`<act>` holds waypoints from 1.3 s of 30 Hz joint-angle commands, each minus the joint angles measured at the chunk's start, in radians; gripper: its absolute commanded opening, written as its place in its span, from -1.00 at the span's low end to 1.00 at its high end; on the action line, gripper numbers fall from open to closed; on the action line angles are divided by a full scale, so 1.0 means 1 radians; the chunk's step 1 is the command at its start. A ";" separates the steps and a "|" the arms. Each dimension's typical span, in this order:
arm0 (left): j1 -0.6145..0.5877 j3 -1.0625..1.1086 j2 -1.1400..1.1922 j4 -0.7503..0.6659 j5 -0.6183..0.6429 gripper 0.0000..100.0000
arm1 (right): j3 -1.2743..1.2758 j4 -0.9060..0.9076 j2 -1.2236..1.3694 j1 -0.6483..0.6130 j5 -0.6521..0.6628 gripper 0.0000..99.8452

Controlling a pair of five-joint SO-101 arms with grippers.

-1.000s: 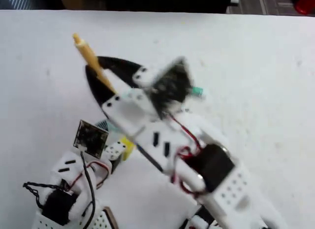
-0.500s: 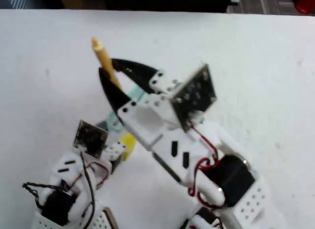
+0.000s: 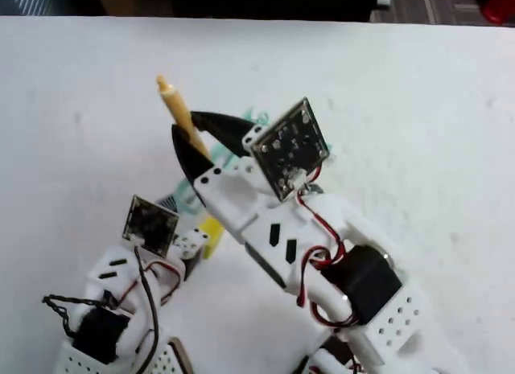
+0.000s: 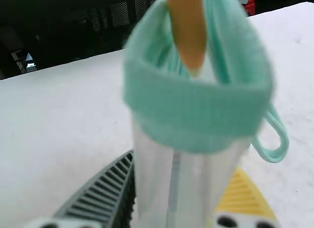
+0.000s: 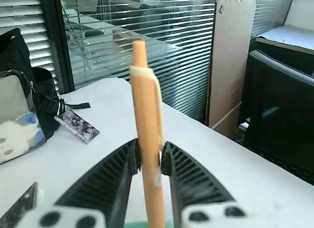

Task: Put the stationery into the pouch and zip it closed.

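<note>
The orange pen (image 3: 177, 108) stands tilted in my right gripper (image 3: 185, 123), whose black fingers are shut on its barrel; the right wrist view shows the pen (image 5: 146, 139) upright between those fingers (image 5: 98, 184). My left gripper (image 3: 197, 233) sits lower left, shut on the pouch (image 3: 183, 200). In the left wrist view the pouch (image 4: 196, 110), clear with a mint-green rim, is pinched between a grey finger (image 4: 105, 189) and a yellow one (image 4: 243, 196). The pen's tip (image 4: 187, 37) hangs at the pouch's open mouth. The right arm hides most of the pouch from above.
The white table (image 3: 402, 108) stretches wide to the right and far side. A black bag (image 5: 24, 86) and a small card (image 5: 78, 124) lie at a far table edge. Both arm bases crowd the near edge.
My right arm has carried the pen rightwards and nearer, to above the pouch held by the left gripper, and its wrist has turned. The left arm has hardly moved.
</note>
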 commanded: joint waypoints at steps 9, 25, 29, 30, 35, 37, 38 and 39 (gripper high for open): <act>-0.015 -0.012 -0.004 -0.032 -0.005 -0.57 | -0.011 0.071 0.005 0.007 0.084 -0.97; -0.033 -0.012 -0.004 -0.034 -0.003 -0.57 | -0.006 0.168 0.007 0.119 0.086 -0.97; -0.033 -0.012 -0.004 -0.034 -0.003 -0.57 | -0.006 0.183 0.007 0.113 0.087 -0.97; -0.033 -0.012 -0.004 -0.034 -0.002 -0.57 | -0.006 0.183 0.007 0.113 0.087 -0.97; -0.033 -0.012 -0.004 -0.034 0.000 -0.57 | -0.006 0.183 0.007 0.117 0.089 -0.97; -0.033 -0.012 -0.004 -0.034 0.000 -0.57 | -0.006 0.183 0.007 0.117 0.089 -0.97; -0.033 -0.012 -0.004 -0.034 0.000 -0.57 | -0.006 0.183 0.007 0.117 0.089 -0.97; -0.033 -0.012 -0.004 -0.034 0.000 -0.57 | -0.006 0.183 0.007 0.117 0.089 -0.97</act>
